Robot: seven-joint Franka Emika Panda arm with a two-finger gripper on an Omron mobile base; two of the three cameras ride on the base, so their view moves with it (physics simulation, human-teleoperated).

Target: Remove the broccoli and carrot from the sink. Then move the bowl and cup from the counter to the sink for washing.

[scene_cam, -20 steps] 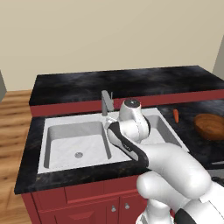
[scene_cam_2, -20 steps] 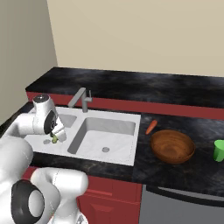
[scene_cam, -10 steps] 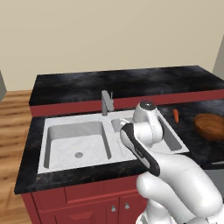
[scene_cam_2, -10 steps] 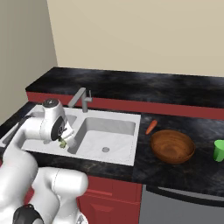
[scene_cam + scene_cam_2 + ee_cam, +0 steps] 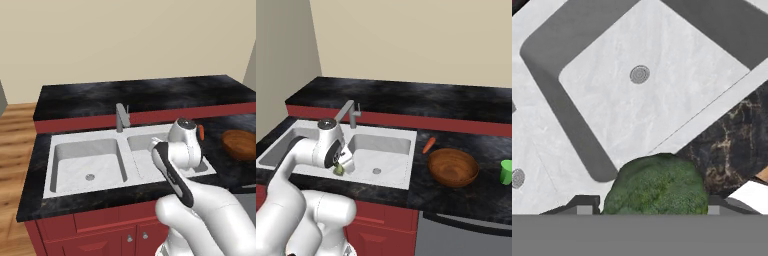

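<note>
White-grey sink (image 5: 387, 145), dark green broccoli (image 5: 657, 187) in gripper (image 5: 647, 206) above

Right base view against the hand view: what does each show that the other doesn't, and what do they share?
Right base view alone: the faucet, the carrot on the counter right of the sink, the bowl and the green cup.

Hand view alone: both drains, and the fingers closed on either side of the floret.

Shared: the broccoli held above the sink, the right basin, and the dark counter.
</note>
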